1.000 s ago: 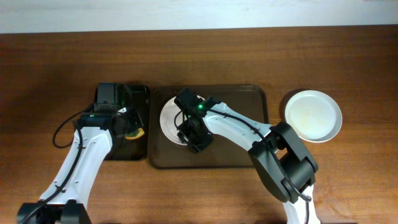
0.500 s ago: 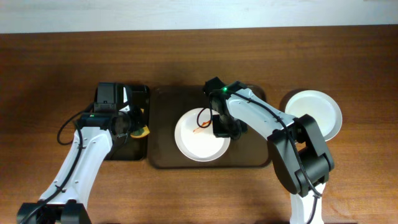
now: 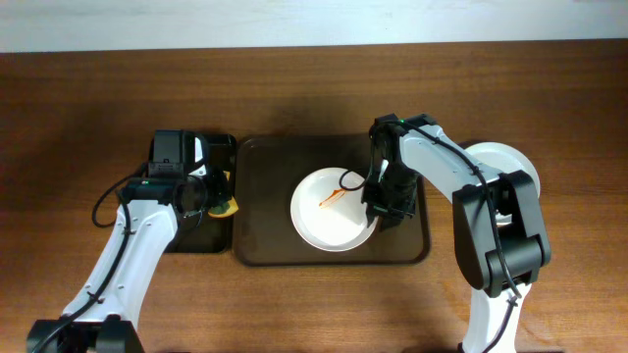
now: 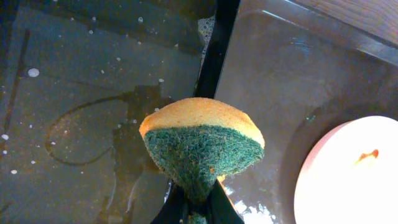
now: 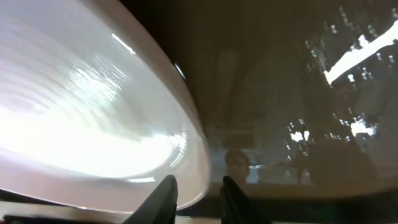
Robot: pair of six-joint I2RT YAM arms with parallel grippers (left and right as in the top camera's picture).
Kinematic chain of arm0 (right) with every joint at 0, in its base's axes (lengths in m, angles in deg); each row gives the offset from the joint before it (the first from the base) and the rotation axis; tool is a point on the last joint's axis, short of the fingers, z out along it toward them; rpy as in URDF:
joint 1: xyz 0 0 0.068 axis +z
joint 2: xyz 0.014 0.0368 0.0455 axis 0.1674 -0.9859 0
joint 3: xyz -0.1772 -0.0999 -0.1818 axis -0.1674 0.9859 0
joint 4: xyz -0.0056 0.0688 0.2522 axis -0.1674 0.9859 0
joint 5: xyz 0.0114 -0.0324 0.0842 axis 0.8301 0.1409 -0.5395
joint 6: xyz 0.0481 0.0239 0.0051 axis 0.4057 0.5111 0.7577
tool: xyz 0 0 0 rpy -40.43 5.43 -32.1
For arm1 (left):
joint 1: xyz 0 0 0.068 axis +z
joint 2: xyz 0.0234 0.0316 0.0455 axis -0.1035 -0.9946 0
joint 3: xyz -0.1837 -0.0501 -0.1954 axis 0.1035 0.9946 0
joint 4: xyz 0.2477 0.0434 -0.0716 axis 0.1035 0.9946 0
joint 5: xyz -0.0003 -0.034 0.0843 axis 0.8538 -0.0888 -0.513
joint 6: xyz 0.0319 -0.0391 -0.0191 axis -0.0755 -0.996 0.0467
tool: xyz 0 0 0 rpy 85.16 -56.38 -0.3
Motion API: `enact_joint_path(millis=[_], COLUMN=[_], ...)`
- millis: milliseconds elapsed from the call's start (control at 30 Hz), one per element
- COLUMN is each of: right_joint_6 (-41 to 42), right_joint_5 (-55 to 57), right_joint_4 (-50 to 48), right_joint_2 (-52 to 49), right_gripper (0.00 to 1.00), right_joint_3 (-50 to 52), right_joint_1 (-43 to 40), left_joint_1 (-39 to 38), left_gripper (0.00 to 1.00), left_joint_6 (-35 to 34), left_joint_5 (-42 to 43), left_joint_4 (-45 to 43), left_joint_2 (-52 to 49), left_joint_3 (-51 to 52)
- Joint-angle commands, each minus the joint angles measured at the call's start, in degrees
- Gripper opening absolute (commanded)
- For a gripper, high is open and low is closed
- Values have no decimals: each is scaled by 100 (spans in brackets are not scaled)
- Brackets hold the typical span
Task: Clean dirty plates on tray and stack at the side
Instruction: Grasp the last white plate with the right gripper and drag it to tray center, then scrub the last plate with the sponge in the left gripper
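Note:
A white plate (image 3: 332, 211) with an orange-red smear (image 3: 332, 199) lies in the dark-brown tray (image 3: 265, 196), at its middle. My right gripper (image 3: 385, 204) is closing on this plate's right rim. In the right wrist view the gripper (image 5: 198, 193) straddles the rim of the plate (image 5: 93, 118). A second plain white plate (image 3: 502, 181) sits on the table to the right of the tray. My left gripper (image 3: 211, 204) is shut on a yellow-and-green sponge (image 4: 200, 140) over the black tray's right edge. No third plate shows.
A narrow black tray (image 3: 218, 235), wet with droplets (image 4: 74, 93), stands left of the brown tray. The brown tray's left end is bare and wet (image 4: 280, 93). The smeared plate also shows in the left wrist view (image 4: 348, 180).
My right gripper has dragged the smeared plate from the tray's left side to its middle. The left arm has barely moved.

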Motion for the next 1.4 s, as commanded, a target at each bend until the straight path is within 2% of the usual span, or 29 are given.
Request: enact_joint_path(millis=[0,67,100,167,300,400,467,567,700,733,833,1000,1067,1200,1233,1267,1300,1367], right_joint_6=[310,459,457,356,-1161,-1696,-2280,-2448,-2446,-2448,-2448,-2448,-2448,-2448,-2448,-2450,-2450,-2448], right_joint_5=[13,11,24,192,275,271,269,208,227,229,229,229,229,229,227,229,232,232], right_joint_4=[-289,-734,-914,-1108,-1541,-1703,-1681,-1674,-1676,-1672,-1659,-1644,-1639,-1635,-1622,-1598,-1598,-1593], right_joint_2=[151,151,151,155,155,155,155,153,153,153,153,153,153,153,153,153,153,153], right_gripper=[24,22,12,4,4,4,4,4,4,4,4,4,4,4,4,4,4,4], right_joint_3=[179,575,673,625,428,428,428,428,428,428,428,428,428,428,428,428,428,428], right_joint_1=[20,26,26,15,66,103,103,179,245,247,245,245,245,245,245,245,245,245], left_joint_1=[-11,-11,-11,-11,-44,-546,-1010,-1611,-1921,-1926,-1926,-1926,-1926,-1853,-1816,-1733,-1692,-1698], left_gripper=[0,0,0,0,0,0,0,0,0,0,0,0,0,0,0,0,0,0], left_joint_6=[111,111,111,111,114,144,396,389,321,28,-446,-461,-479,-479,-476,-472,-304,-212], left_joint_5=[63,63,63,63,297,549,1130,1814,2686,2813,2861,3008,2874,1486,1086,155,-114,-116], left_joint_4=[-13,-15,-15,-15,-37,-330,-745,-1482,-2297,-2455,-2662,-2680,-2697,-2457,-2262,-1681,-1342,-1001], left_joint_2=[81,81,81,81,81,68,-79,-605,-1235,-1432,-1882,-2236,-2413,-2500,-2465,-2302,-2103,-1777], left_joint_3=[-7,-7,-4,-4,-4,-4,-4,-4,-4,-4,-4,-4,-4,-7,-7,-7,-7,-7])
